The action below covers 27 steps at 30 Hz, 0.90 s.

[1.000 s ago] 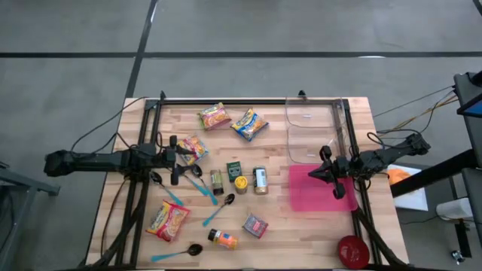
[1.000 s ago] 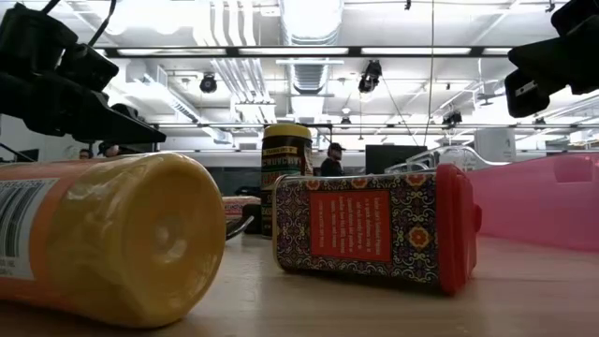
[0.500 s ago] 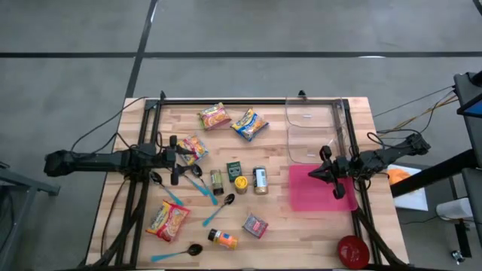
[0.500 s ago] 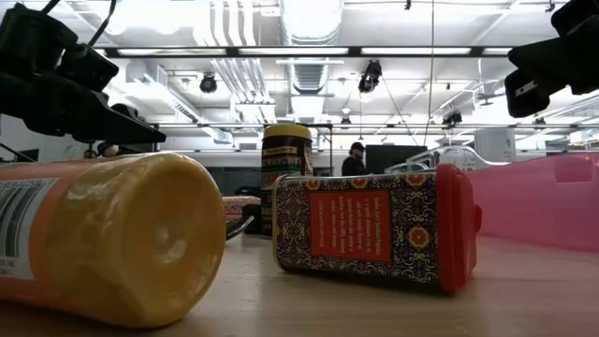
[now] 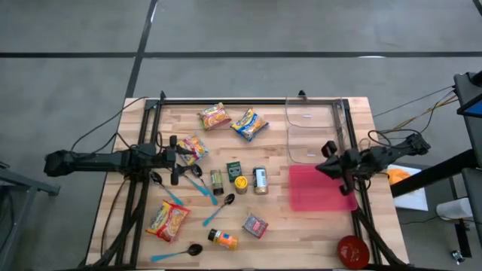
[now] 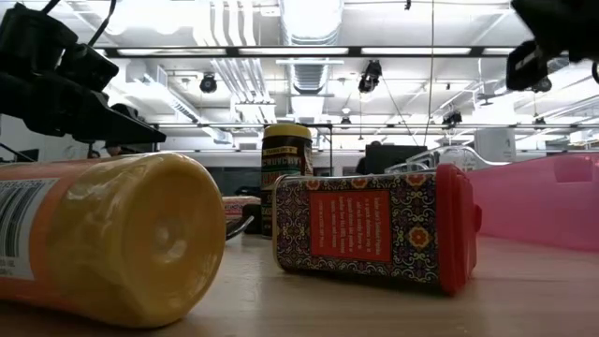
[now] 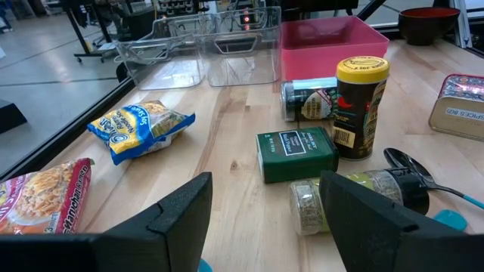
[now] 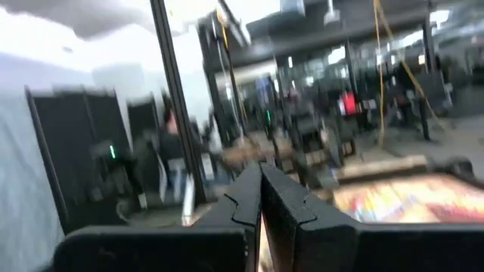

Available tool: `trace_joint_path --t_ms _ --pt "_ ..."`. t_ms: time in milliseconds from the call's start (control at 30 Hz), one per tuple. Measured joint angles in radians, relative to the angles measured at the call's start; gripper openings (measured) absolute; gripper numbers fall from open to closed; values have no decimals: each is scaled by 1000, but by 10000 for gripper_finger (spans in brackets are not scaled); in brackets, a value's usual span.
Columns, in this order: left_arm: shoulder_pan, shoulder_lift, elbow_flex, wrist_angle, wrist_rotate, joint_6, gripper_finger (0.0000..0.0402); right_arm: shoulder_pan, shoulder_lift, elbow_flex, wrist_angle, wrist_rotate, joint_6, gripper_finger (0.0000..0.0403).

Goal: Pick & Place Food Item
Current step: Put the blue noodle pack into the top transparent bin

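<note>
The left gripper (image 5: 175, 160) hung open and empty over the table, with a noodle packet (image 5: 193, 147) just at its two o'clock. No food was picked yet. Next it probably needed to reach down and grab one. The right gripper (image 5: 328, 164) stayed-free word aside, was clenched shut above the pink bin (image 5: 320, 197).

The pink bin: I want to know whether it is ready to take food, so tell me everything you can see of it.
The pink bin is a shallow rectangular tray of translucent pink plastic with raised walls, sitting flat on the wooden table at its right side. Nothing shows inside it. A clear plastic container stands directly behind it, seemingly touching its far edge. The shut right gripper hovers over its far right corner without touching it. The low view shows its wall rising behind the red-capped spice tin.
</note>
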Motion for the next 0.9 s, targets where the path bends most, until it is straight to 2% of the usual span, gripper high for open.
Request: trace_joint_path --t_ms 233,433,567,767,900 --pt "0 0 0 0 0 0 244 0 0 3 211 9 -202 8" --pt "0 0 0 0 0 0 244 -1 33 119 204 140 -417 8" --pt "0 0 0 0 0 -1 244 0 119 225 202 169 -581 8" --pt "0 0 0 0 0 -3 244 0 317 400 197 181 -790 8" --pt "0 0 0 0 0 -3 244 0 455 534 149 307 -829 8"
